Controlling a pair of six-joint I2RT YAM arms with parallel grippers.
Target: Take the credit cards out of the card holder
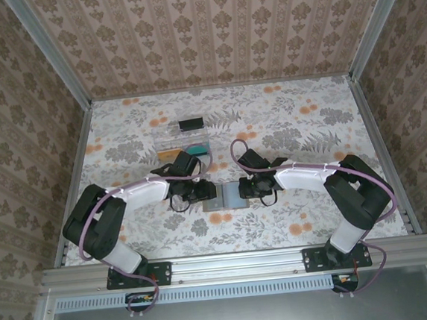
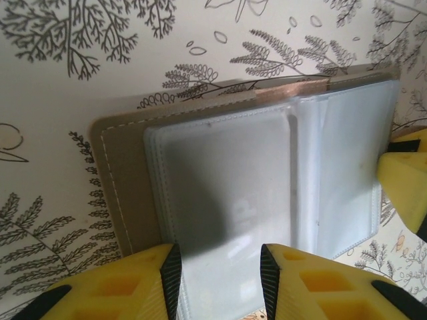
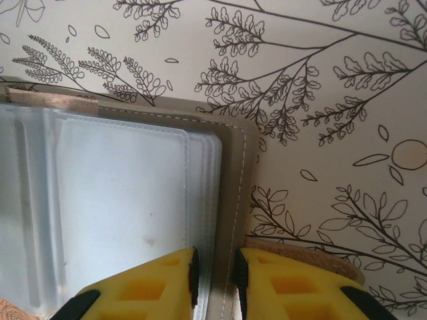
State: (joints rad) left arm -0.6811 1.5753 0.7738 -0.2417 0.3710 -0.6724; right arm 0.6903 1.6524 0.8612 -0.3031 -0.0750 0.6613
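taupe bifold card holder [image 2: 120, 173] lies spread open between both grippers: right gripper [image 3: 213, 280] has jaws part open over its right cover edge, left gripper [image 2: 217, 280] has jaws apart straddling the frosted pocket panel [image 2: 220, 173] just ahead, probably lining up a pull; can't tell if cards are inside.

I can read no text, label, brand, number or sign. The card holder [image 2: 267, 167] pockets appear blank. The table [image 1: 307, 122] cover carries a plant print without lettering.
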